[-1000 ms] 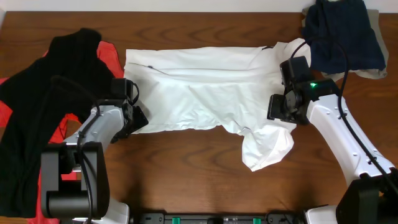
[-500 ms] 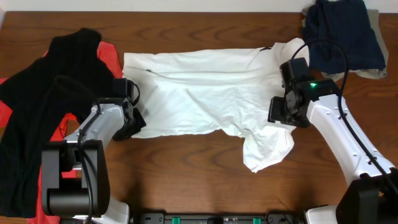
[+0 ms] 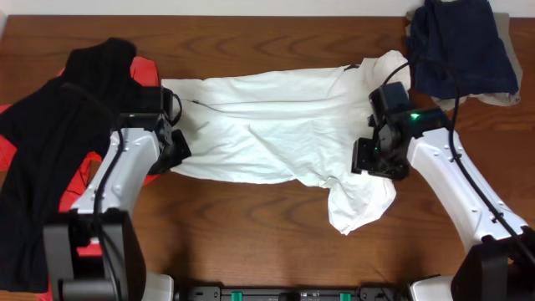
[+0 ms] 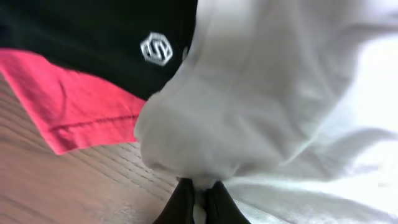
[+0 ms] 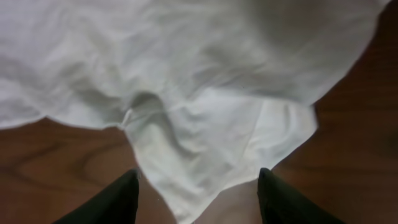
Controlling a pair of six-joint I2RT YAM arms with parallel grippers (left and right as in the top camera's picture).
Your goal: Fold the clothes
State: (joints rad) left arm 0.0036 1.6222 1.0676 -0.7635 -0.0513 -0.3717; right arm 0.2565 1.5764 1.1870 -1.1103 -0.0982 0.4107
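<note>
Wooden surface (image 3: pixel 251 230), mid-fold: my left tool (image 4: pixel 198 199) clenches the edge of the white shirt (image 3: pixel 276 125), I judge to draw it flat; my right tool (image 5: pixel 198 196) hangs released over its other end.

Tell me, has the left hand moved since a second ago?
Yes. The left hand, shut on the white shirt, has shifted toward the table's far edge, closer to the black shirt.
</note>
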